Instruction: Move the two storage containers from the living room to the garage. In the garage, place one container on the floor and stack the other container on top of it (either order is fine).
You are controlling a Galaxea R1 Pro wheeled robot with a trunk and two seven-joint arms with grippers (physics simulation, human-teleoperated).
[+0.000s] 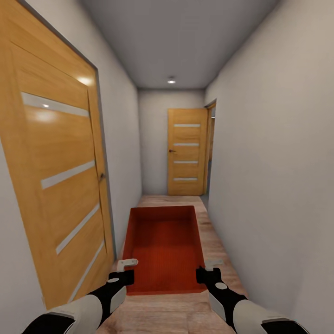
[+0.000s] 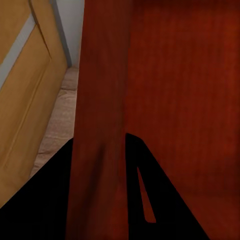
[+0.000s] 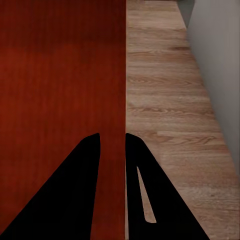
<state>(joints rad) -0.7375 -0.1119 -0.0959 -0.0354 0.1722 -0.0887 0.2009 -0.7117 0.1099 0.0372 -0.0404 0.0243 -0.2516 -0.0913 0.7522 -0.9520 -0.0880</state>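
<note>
I hold one orange-red storage container (image 1: 164, 246) level in front of me, its open top up, over the wood plank floor of a narrow hallway. My left gripper (image 1: 124, 270) is shut on the container's left wall, and my right gripper (image 1: 209, 270) is shut on its right wall. In the left wrist view the red wall (image 2: 100, 110) runs between the dark fingers (image 2: 150, 195) of the left gripper (image 2: 100, 145). The right gripper (image 3: 112, 137) clamps the container's right wall at the edge of its red inside (image 3: 60, 75). The second container is out of view.
A shut orange-wood door with pale stripes (image 1: 60, 176) lines the left wall close by. A similar door (image 1: 186, 150) stands at the hallway's far end, beside an opening on the right. A plain white wall (image 1: 278, 185) runs along the right. Light wood planks (image 3: 165, 100) lie below.
</note>
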